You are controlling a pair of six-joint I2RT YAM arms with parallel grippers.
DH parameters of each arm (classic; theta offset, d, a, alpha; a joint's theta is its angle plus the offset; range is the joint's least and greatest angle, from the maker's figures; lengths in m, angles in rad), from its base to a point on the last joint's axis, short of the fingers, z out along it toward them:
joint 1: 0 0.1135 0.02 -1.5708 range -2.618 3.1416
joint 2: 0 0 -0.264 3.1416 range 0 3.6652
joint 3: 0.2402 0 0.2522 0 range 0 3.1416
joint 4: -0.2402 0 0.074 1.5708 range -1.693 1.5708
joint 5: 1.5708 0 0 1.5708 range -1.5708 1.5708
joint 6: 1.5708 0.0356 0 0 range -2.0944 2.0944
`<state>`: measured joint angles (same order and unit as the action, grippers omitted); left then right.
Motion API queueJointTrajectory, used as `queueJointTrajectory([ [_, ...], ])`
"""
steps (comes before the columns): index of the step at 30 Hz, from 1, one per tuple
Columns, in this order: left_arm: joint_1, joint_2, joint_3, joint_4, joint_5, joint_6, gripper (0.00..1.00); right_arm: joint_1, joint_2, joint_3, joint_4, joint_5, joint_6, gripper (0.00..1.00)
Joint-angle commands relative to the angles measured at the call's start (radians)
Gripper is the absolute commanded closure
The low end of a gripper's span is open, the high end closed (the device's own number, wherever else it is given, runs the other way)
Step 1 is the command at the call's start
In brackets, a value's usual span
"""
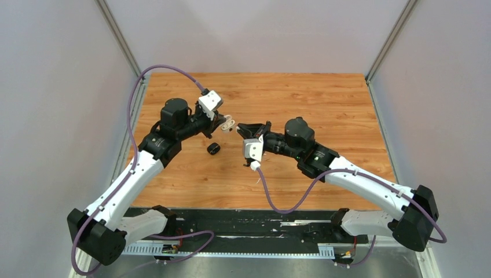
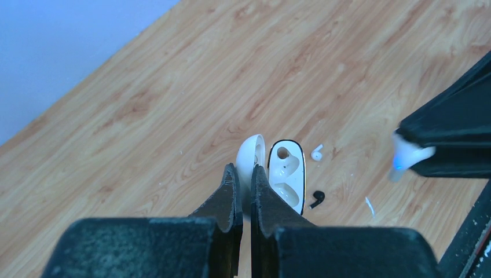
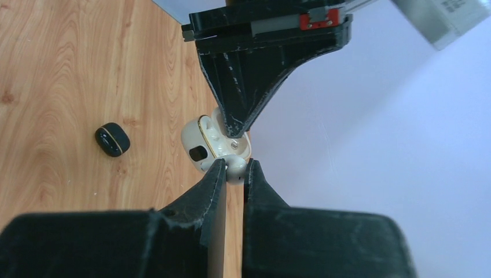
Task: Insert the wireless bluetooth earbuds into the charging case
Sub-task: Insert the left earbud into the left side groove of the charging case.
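Both the left arm (image 1: 124, 185) and the right arm (image 1: 370, 188) have smooth white shells between chunky black joints (image 1: 95, 237). A round black motor housing (image 1: 175, 111) sits near each wrist. A purple cable (image 1: 136, 98) runs along each arm to a small white, boxy camera (image 1: 209, 101). The left gripper (image 2: 244, 174) and right gripper (image 3: 234, 168) have matte black, wedge-shaped fingers (image 2: 228, 200) with a grainy surface (whitish scuffs mark their edges). The left gripper's body carries a small red block (image 3: 314, 21) beside a grey bar. A tiny green light (image 1: 315, 156) glows on the right arm.
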<state>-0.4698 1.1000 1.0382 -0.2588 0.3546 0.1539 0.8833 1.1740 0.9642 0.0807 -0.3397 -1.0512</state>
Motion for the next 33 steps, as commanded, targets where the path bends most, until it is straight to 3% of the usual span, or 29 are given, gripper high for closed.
queueJointTrajectory([
  [1,-0.021,-0.059,-0.028,0.1,-0.066,-0.034,1.0,0.017,0.054,0.006,0.166,-0.004,-0.074,1.0],
  [12,-0.033,-0.079,-0.046,0.096,-0.079,-0.052,1.0,0.035,0.167,0.037,0.293,-0.027,-0.135,1.0],
  [33,-0.032,-0.078,-0.047,0.112,-0.086,-0.146,1.0,0.06,0.233,0.074,0.297,0.04,-0.181,1.0],
])
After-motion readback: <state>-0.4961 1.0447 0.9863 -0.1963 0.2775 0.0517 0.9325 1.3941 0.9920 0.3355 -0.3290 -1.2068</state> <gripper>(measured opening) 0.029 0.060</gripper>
